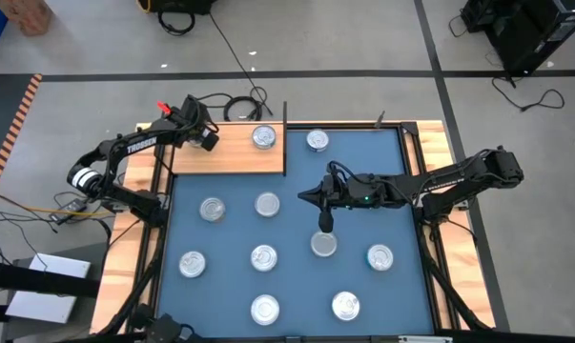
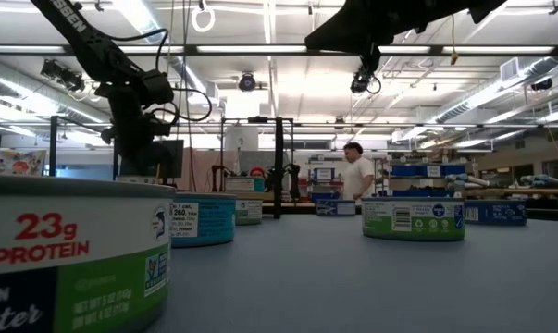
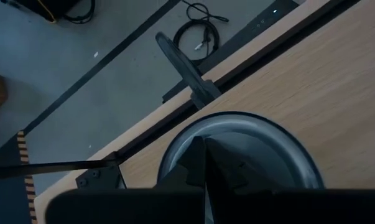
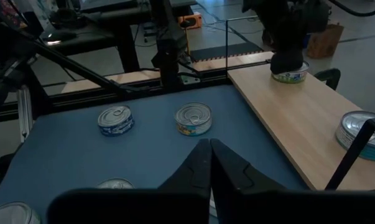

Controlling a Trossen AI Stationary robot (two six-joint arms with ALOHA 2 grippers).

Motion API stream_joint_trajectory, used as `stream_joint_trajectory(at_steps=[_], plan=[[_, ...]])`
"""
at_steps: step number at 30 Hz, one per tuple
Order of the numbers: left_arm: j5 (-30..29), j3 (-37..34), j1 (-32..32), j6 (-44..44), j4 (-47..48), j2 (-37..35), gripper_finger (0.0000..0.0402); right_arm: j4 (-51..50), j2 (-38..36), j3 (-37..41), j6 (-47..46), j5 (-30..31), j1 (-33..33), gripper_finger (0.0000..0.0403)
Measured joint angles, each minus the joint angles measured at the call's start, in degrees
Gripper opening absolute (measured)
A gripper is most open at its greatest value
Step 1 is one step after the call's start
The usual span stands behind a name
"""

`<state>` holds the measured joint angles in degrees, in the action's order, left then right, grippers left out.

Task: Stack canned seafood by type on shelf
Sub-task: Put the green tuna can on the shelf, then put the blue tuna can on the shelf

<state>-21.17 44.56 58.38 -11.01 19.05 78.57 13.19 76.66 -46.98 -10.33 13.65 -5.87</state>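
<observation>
Blue-matted table [image 1: 297, 224] holds scattered round silver tins [image 1: 264, 256]; on the light-brown wooden shelf [image 1: 232, 152] the left gripper [image 1: 211, 139], jaws shut above one tin [image 3: 237, 149], risks tipping it; right gripper [image 1: 306, 195], jaws pressed together, hovers empty

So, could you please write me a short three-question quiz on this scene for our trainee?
1. True or false: the right gripper has its fingers wide open.
2. In the high view, the shelf covers which part of the blue mat? A) upper left B) lower right C) centre
3. Fill in: the left gripper is over a ____ on the shelf.
Key: 1 false; 2 A; 3 tin.
</observation>
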Motion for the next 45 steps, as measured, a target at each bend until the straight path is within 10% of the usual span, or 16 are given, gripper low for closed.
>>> stream_joint_trajectory(at_steps=[20,31,45], plan=[[3.63,-0.13,-15.87,-0.45,-0.21,-18.08,0.0005,-5.73,-0.02,-0.04,-1.87,3.20,-3.29,0.0024],[14.74,-17.52,-27.65,-0.36,-24.82,-26.99,0.0005,-19.78,-0.02,-0.05,-6.88,7.74,-9.51,0.0027],[20.03,-27.91,-41.61,-0.65,-42.03,-29.91,0.0005,-61.48,-0.04,-8.04,-32.47,11.26,-11.79,0.0103]])
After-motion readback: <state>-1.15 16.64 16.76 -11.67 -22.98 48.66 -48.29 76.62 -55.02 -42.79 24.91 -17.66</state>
